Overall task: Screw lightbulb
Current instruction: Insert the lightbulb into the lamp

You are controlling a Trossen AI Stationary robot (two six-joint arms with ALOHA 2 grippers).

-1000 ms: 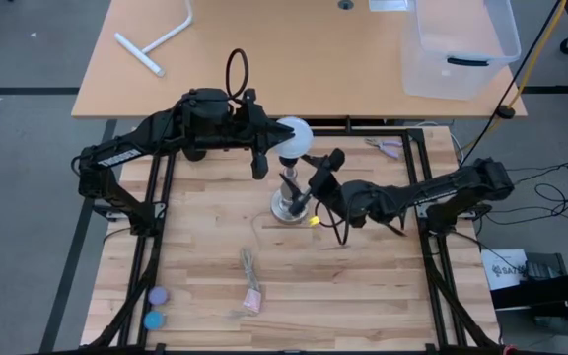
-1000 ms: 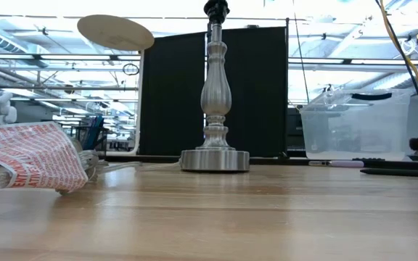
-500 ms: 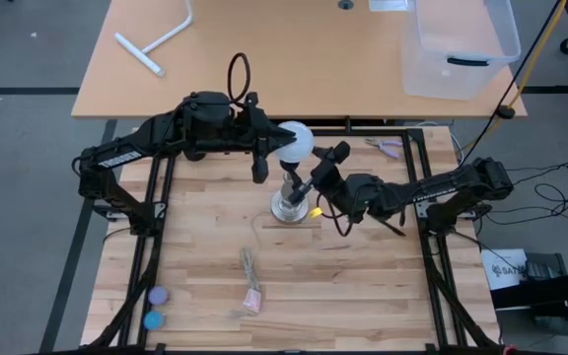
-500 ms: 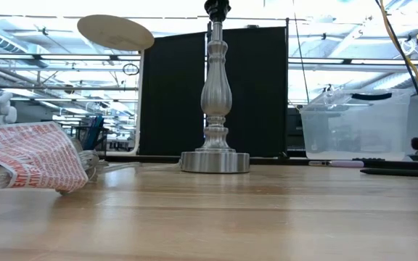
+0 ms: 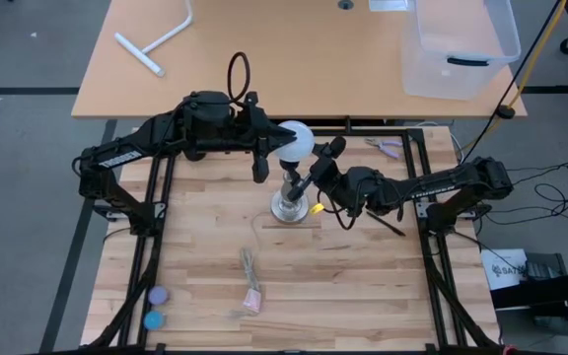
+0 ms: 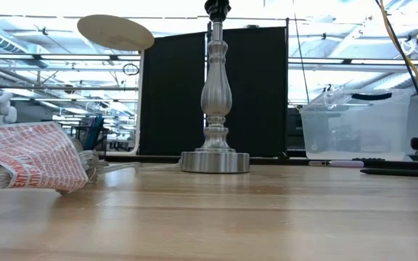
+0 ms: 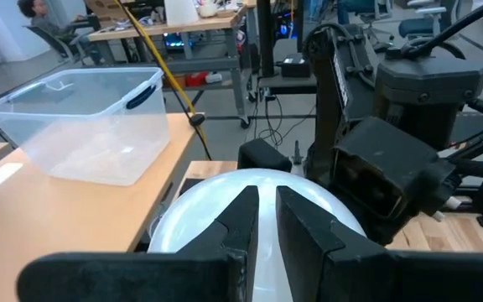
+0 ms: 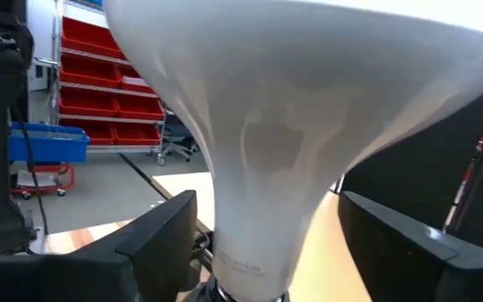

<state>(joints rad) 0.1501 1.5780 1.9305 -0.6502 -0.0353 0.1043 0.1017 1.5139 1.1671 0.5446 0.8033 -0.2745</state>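
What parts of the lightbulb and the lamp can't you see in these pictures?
- Lightbulb screw base: hidden in the high view by the globe; cut off by the edge in the right wrist view.
- Lamp post top: cut off by the low view's upper edge, so bulb and both grippers are missing there.
- Left gripper contact with the bulb: its own fingers cover it.
- Right gripper: touching the neck or not, unclear.

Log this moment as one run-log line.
step: screwing lightbulb onto lamp post | left gripper: on globe | right gripper: open, fingers either side of neck | bulb: upright above socket
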